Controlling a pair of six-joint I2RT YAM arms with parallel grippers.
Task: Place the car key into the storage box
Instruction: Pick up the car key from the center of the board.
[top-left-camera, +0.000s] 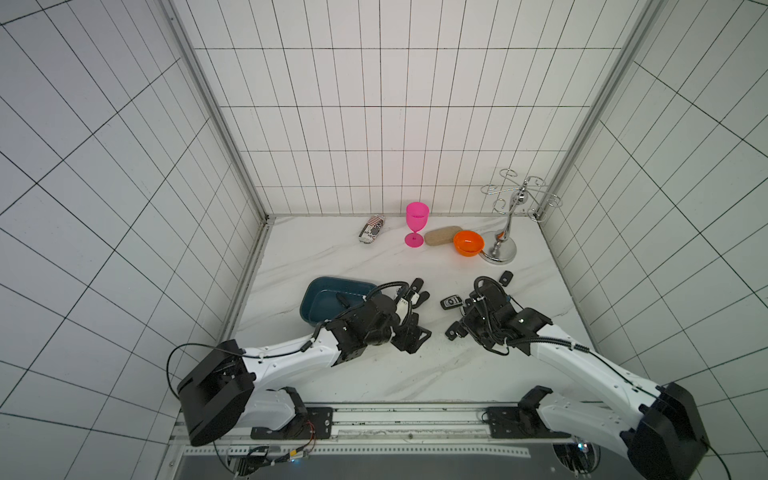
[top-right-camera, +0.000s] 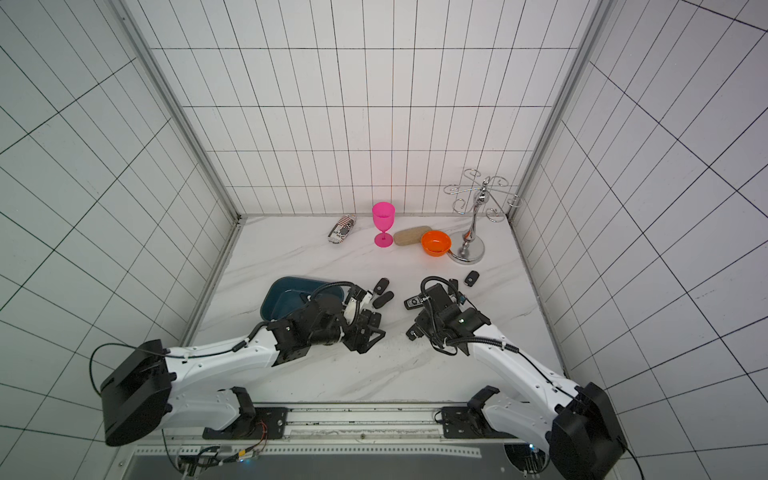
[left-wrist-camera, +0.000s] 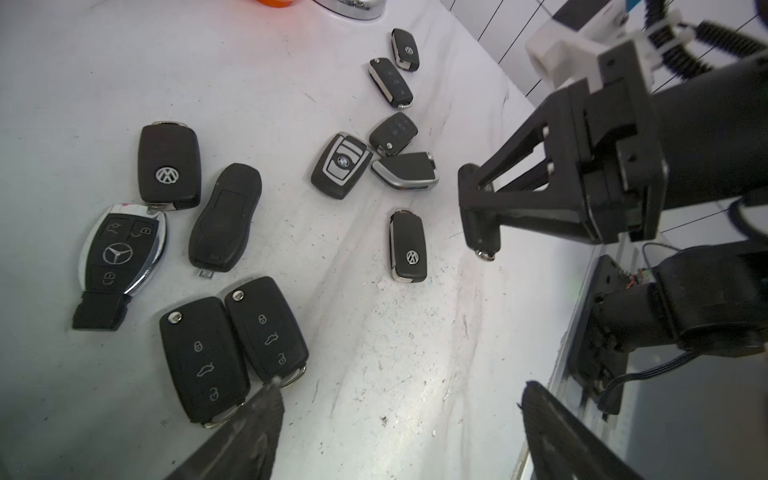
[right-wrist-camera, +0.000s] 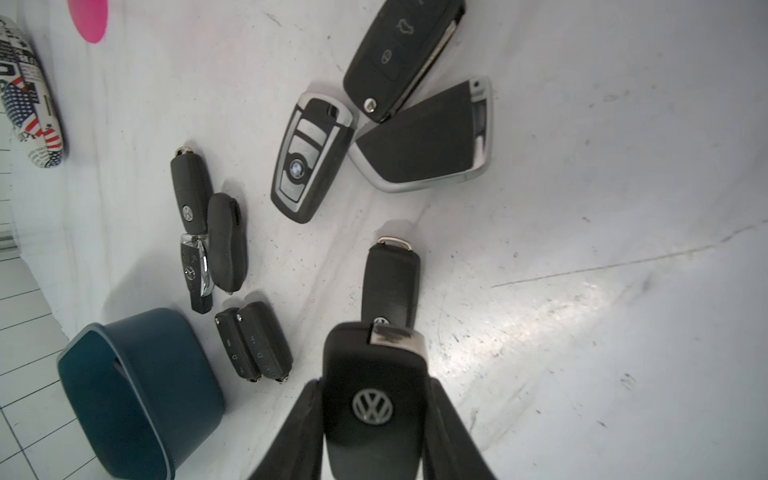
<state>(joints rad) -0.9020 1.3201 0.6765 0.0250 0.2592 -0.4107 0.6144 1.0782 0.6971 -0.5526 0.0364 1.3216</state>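
White marble counter (top-left-camera: 415, 374). Teal box (top-left-camera: 312, 305) sits open side up toward the counter's 9 o'clock edge. Left tool (left-wrist-camera: 399, 392): fingers apart, nothing between them, near the box at its 4 o'clock in both top views. Right tool (right-wrist-camera: 376, 415): clamped on a black VW key (right-wrist-camera: 374, 365). The box lies well apart, toward the key's 9 o'clock. Loose keys (left-wrist-camera: 343, 166) lie on the counter between.
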